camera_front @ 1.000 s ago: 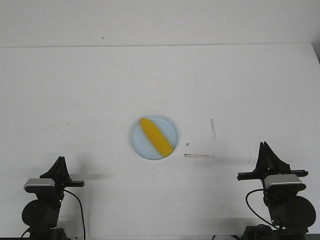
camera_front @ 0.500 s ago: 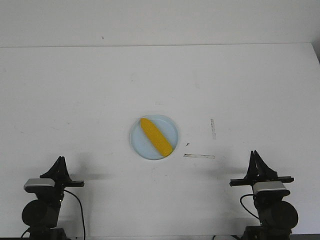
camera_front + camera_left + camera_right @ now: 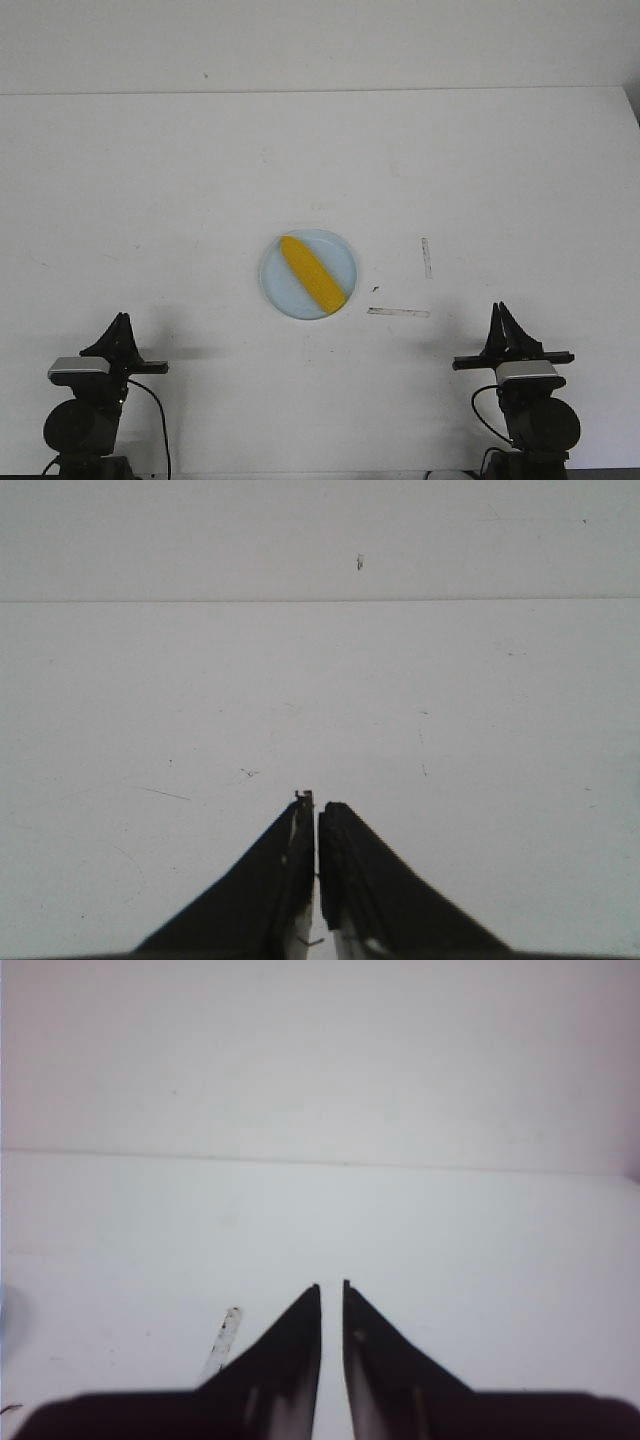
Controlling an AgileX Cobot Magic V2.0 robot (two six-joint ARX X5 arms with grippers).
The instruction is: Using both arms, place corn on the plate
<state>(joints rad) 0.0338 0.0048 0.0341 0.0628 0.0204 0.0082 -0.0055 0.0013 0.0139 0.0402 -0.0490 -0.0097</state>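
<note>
Corn [image 3: 313, 274]: lay diagonally inside the plate [image 3: 280, 290], one end touching the plate's rim.
Plate: sat on the white bench [image 3: 150, 200].
Left hand [image 3: 317, 815]: well apart from the plate, fingers closed together, gripping nothing.
Right hand [image 3: 332, 1292]: well apart from the plate, fingers almost together, a thin gap, empty.
Tape marks [image 3: 398, 312]: beside the plate.

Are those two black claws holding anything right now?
Nothing is held. The left claw and right claw are shut on nothing; the smooth yellow toy corn cob lies on the round pale blue plate.
</note>
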